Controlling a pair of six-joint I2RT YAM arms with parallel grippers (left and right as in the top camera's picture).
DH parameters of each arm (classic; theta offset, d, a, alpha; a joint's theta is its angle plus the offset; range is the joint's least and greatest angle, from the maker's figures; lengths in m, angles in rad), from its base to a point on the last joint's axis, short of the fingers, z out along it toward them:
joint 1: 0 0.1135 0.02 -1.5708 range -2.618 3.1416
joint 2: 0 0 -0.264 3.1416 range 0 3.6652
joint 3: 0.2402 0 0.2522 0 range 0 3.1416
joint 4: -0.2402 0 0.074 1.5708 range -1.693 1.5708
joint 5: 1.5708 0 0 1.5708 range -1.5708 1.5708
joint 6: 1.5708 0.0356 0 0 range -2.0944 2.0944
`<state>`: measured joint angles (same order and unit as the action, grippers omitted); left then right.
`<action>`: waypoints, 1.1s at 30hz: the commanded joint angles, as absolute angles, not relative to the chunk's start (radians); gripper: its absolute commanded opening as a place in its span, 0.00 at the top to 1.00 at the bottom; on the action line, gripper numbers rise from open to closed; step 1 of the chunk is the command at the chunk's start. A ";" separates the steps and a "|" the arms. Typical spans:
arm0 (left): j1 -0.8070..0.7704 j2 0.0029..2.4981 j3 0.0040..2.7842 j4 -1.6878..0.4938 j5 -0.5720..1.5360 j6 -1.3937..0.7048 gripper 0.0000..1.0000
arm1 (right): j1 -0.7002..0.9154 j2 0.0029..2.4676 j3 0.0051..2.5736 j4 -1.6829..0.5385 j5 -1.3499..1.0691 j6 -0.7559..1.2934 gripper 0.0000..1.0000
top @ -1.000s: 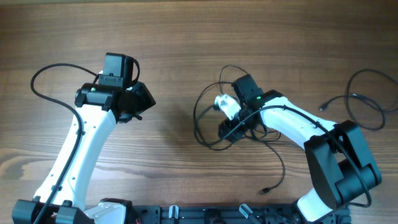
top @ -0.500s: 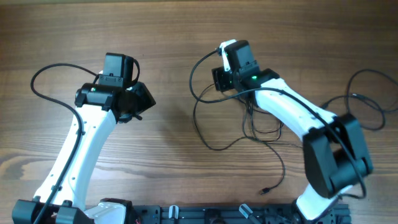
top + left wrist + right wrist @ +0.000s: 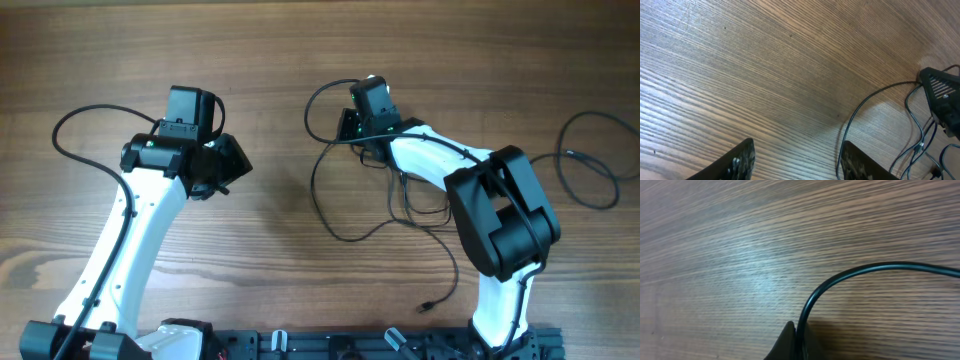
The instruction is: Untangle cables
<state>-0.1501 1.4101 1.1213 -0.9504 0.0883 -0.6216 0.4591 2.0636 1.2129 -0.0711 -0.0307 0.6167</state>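
Observation:
The cables are thin black wires lying in loose tangled loops on the wood at centre right, with a small plug end near the front. My right gripper is at the far end of the tangle, shut on one strand. In the right wrist view this cable rises from between the closed fingers and arcs to the right. My left gripper hovers to the left of the tangle, open and holding nothing. In the left wrist view a cable strand passes beside the right fingertip.
A separate thin black cable loops at the far right of the table. Thicker arm cable curves behind the left arm. The right arm's gripper body shows at the right edge of the left wrist view.
The right gripper has moved away from the tangle's middle toward the far side and shut on a cable strand. The left arm has not moved.

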 commanded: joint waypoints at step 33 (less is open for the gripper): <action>-0.285 1.425 1.126 -0.695 0.609 -0.275 0.25 | 0.461 1.358 1.591 -0.393 -0.317 0.272 0.96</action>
<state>-0.2283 1.4105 1.1206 -0.6987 0.5343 -0.4469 0.4603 1.3643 1.5791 -0.4393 -0.3988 0.2382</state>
